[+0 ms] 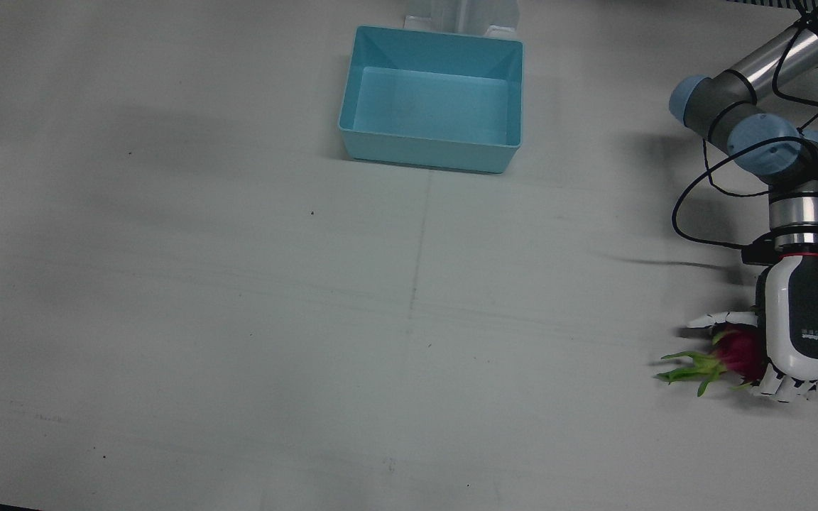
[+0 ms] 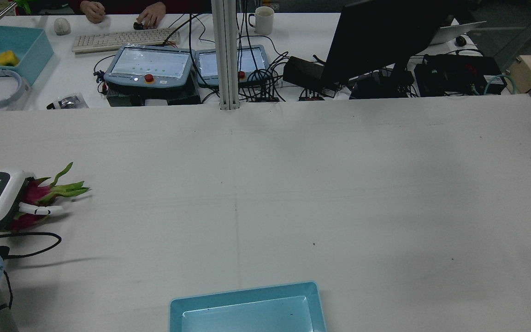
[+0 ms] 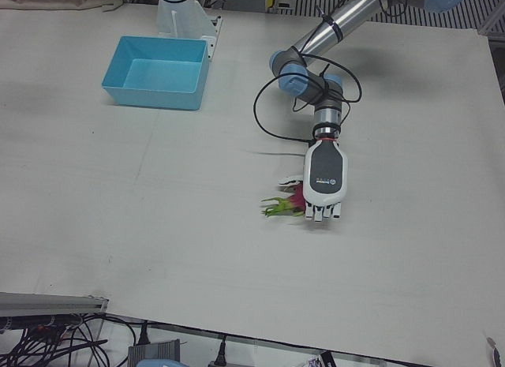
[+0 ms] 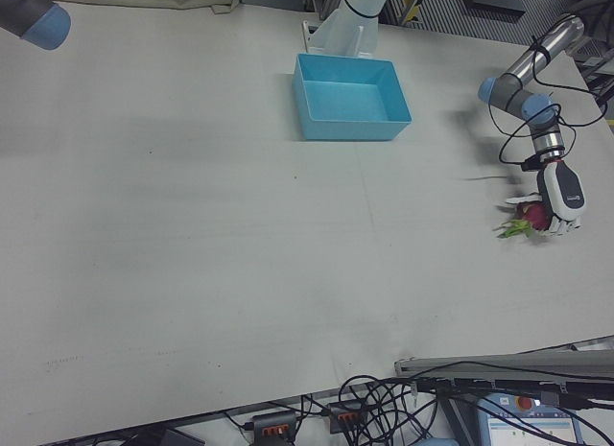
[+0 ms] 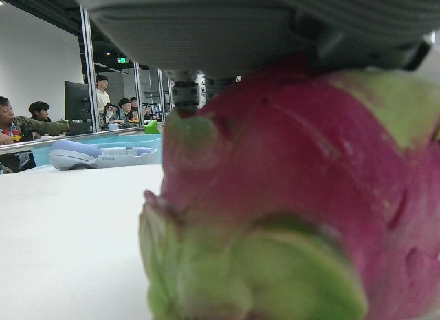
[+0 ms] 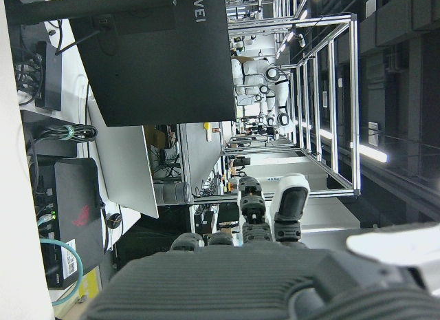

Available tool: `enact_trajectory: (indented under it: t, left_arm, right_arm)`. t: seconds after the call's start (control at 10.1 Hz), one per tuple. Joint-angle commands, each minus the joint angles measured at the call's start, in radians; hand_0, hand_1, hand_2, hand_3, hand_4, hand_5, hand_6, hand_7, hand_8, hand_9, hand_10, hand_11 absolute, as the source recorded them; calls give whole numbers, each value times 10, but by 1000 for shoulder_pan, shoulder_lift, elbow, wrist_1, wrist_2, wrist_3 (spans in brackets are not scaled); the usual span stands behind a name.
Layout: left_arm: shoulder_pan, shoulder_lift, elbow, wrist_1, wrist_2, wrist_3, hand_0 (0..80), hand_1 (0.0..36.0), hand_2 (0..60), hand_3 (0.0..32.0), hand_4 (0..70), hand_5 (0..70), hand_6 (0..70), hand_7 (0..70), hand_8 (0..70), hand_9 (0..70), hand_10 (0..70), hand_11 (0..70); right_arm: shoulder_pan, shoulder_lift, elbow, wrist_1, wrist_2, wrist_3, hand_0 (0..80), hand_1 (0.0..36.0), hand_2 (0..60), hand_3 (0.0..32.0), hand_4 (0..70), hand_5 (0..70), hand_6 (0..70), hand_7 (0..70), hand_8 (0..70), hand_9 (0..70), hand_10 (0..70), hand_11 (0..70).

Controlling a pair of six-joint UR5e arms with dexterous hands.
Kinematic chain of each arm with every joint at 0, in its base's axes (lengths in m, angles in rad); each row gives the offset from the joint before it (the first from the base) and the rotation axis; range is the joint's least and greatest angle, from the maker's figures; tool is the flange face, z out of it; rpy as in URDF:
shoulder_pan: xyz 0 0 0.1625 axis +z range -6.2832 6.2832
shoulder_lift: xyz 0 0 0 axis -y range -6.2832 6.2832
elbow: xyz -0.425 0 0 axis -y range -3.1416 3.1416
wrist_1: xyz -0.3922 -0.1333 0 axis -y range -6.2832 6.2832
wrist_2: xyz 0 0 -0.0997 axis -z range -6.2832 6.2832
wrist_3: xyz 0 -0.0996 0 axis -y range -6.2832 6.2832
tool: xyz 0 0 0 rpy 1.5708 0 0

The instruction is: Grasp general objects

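Left robot hand (image 1: 803, 330), palm down over a dragon fruit (image 1: 735, 353) lying on the white surface (image 1: 238, 319), near the edge on the robot's left side. Fingers (image 1: 792, 389) curled down past the far side of the fruit, thumb (image 1: 718, 319) extended along its near side; whether closed firmly on it, cannot be told. Green leafy tips (image 1: 689, 370) protruding clear of the hand. Empty blue bin (image 1: 432, 101) well apart, toward the pedestals. Right robot hand (image 6: 265, 217) raised, fingers apart, holding nothing.
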Motion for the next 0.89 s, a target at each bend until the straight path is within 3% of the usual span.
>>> enact_trajectory:
  t: [0.0, 0.2, 0.3, 0.5, 0.79]
  left_arm:
    - [-3, -13, -76, 86, -27, -41, 236, 0, 600, 0, 700, 700, 700, 700, 700, 700, 700, 700]
    - [-3, -60, -172, 239, -25, -134, 72, 0, 600, 0, 700, 700, 700, 700, 700, 700, 700, 700]
    - [-1, -119, -218, 313, -19, -150, 55, 0, 600, 0, 700, 700, 700, 700, 700, 700, 700, 700]
    - [-1, -222, -294, 393, 10, -189, 101, 0, 600, 0, 700, 700, 700, 700, 700, 700, 700, 700]
    - [-13, -278, -289, 404, 89, -240, 72, 0, 600, 0, 700, 700, 700, 682, 700, 700, 700, 700]
  right_arm:
    - [0, 0, 0, 0, 0, 0, 0, 0, 0, 0, 0, 0, 0, 0, 0, 0, 0, 0]
    - [0, 0, 0, 0, 0, 0, 0, 0, 0, 0, 0, 0, 0, 0, 0, 0, 0, 0]
    - [0, 0, 0, 0, 0, 0, 0, 0, 0, 0, 0, 0, 0, 0, 0, 0, 0, 0]
    - [0, 0, 1, 0, 0, -2, 0, 0, 0, 0, 0, 0, 0, 0, 0, 0, 0, 0]
    - [0, 0, 2, 0, 0, -2, 0, 0, 0, 0, 0, 0, 0, 0, 0, 0, 0, 0]
